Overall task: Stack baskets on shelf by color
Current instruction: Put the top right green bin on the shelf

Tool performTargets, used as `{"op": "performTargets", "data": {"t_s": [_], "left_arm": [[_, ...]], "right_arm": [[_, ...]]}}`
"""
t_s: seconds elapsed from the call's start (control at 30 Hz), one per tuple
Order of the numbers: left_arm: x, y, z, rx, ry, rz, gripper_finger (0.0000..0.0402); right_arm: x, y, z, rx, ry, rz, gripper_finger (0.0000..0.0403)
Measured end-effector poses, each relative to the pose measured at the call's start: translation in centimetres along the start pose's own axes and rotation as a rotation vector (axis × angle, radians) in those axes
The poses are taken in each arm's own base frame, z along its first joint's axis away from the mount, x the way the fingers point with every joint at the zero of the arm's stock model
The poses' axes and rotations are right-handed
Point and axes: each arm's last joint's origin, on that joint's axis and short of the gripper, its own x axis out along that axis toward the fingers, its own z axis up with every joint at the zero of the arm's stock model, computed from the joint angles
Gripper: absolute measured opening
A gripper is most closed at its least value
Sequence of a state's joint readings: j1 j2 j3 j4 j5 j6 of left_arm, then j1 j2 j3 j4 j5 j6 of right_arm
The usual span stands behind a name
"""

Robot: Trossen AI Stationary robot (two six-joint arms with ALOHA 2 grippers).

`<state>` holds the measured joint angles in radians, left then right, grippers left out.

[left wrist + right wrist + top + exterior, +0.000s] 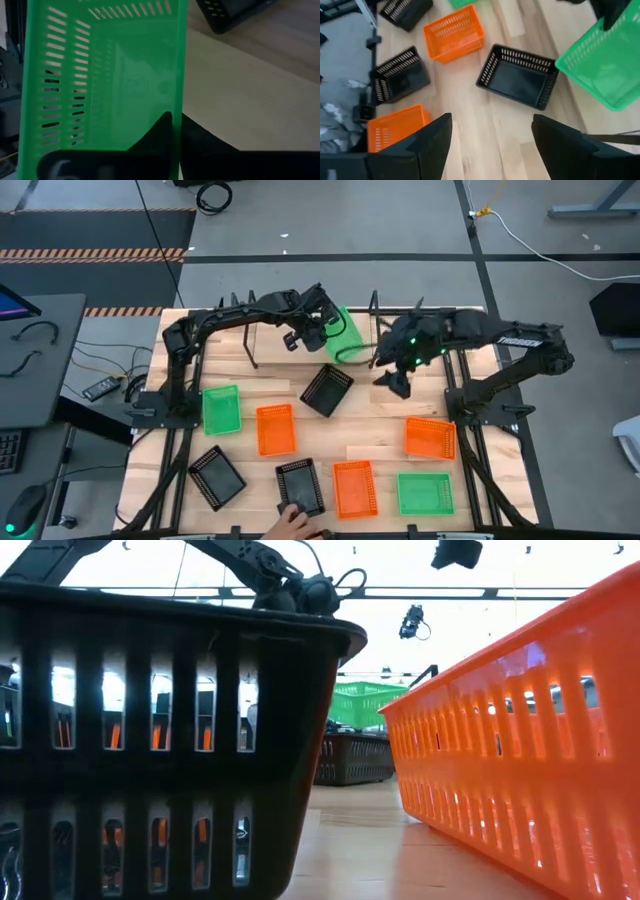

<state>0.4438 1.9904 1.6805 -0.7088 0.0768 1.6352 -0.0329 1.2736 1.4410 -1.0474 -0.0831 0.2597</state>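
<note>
Left gripper (318, 330): fingers pinching the rim of a green basket (344, 334), held tilted above the shelf (268, 341) at the bench's far edge. Right gripper (396, 385): fingers spread, empty, hovering beside that basket over the bench (372, 425). Loose on bench: three black baskets, three orange baskets, two green baskets. A person's hand (293, 521) touches the near black basket (301, 486).

Bright even overhead light, backlit low view, blurred left wrist view
</note>
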Motion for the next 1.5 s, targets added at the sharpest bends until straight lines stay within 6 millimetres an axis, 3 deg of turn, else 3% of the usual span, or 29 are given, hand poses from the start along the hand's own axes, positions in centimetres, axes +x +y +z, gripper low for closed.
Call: {"op": "performTargets", "data": {"t_s": [0.13,0.43,0.6,0.9,1.23,1.5], "left_arm": [[0.9,-0.1,0.3,0.013,-0.006,-0.01,0.0019],[1.2,-0.2,0.5,0.01,-0.013,-0.017,0.0023],[1.2,-0.1,1.3,0.023,-0.043,-0.018,0.0012],[1.1,-0.2,2.4,0.018,-0.058,-0.027,0.0017],[1.2,-0.2,2.7,0.02,-0.058,-0.028,0.0019],[0.3,0.0,3.0,0.022,-0.057,-0.013,0.0011]], "right_arm": [[2.5,-0.5,-1.0,-0.1,0.01,-0.091,0.0276],[6.7,-1.9,-2.9,-0.575,0.034,-0.264,0.0263],[8.5,-2.2,-2.6,-0.679,0.021,-0.283,0.0242],[14.9,-3.8,-3.0,-0.739,0.252,-0.465,0.0218],[17.5,-5.1,-3.0,-0.688,0.284,-0.454,0.0185],[19.1,-6.0,-3.3,-0.656,0.33,-0.467,0.0092]]}}
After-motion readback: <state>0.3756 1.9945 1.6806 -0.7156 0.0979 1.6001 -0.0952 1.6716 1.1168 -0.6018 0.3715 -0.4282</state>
